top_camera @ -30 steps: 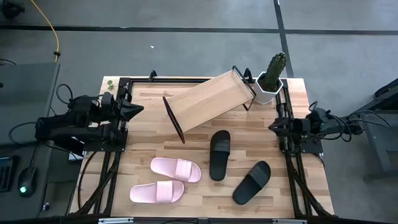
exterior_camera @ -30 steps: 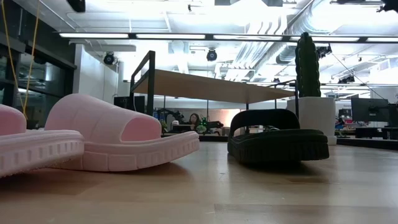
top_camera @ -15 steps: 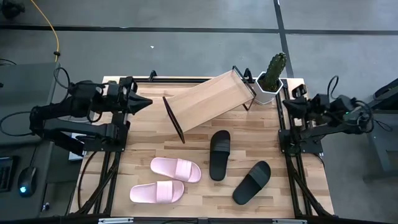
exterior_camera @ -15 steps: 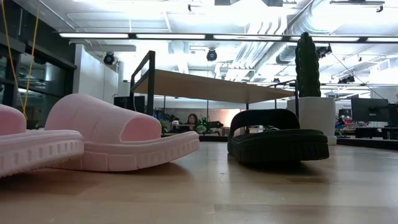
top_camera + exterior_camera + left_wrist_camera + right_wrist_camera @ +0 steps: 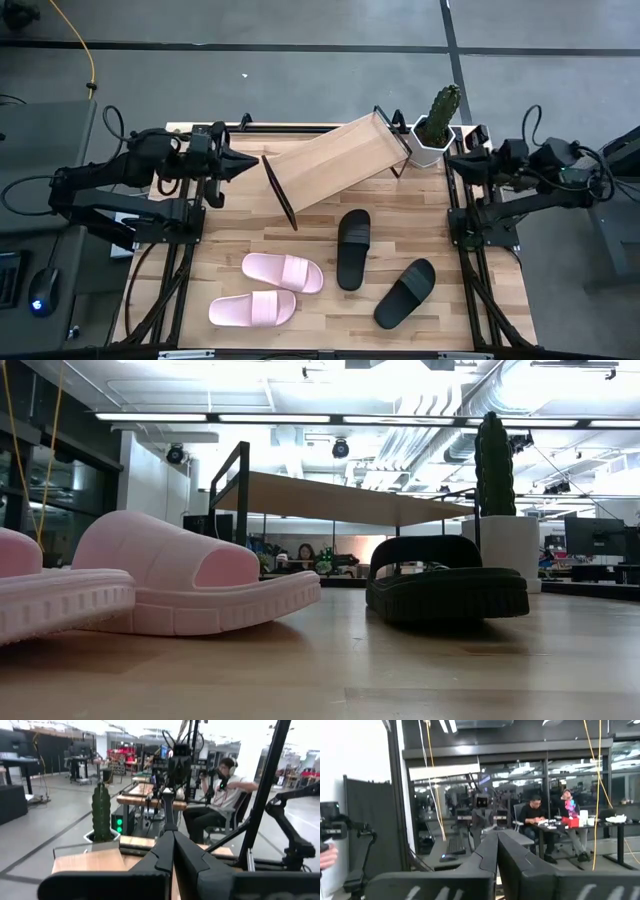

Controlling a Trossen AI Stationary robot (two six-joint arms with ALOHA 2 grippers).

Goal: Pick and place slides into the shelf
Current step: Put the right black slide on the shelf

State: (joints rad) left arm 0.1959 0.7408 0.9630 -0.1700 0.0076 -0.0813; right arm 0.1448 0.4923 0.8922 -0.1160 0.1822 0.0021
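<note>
High view: the shelf (image 5: pixel 335 162), a long light-wood plank with thin dark end panels, lies askew across the far part of the table (image 5: pixel 440 325). One end panel nearly touches the white hexagonal cactus pot (image 5: pixel 434 143); the other end points toward the table's left side. The left gripper (image 5: pixel 252 165) hangs just off that end, fingers pressed together, holding nothing. The right gripper (image 5: pixel 452 160) sits beyond the pot, on the side away from the shelf, at the table's edge, fingers together and likewise empty. On the near side of the shelf, one black slide (image 5: pixel 353 248) lies close below its middle, and the second black slide (image 5: pixel 406 292) lies farther out, angled. The two pink slides (image 5: pixel 283 272) lie side by side, well apart from the shelf, toward the near edge. Bare wood stays free between shelf and slides.

Low view: a pale pink slide (image 5: pixel 190 590) with a wide rounded strap and ribbed sole stands before the shelf (image 5: pixel 340 498), with a matte black slide (image 5: pixel 447 582) beside it.

Left wrist view: closed fingers (image 5: pixel 167 852) point over the shelf's plank toward the cactus (image 5: pixel 101 812); a seated person (image 5: pixel 220 805) is beyond.

Right wrist view: closed fingers (image 5: pixel 492 855), with seated people behind.
</note>
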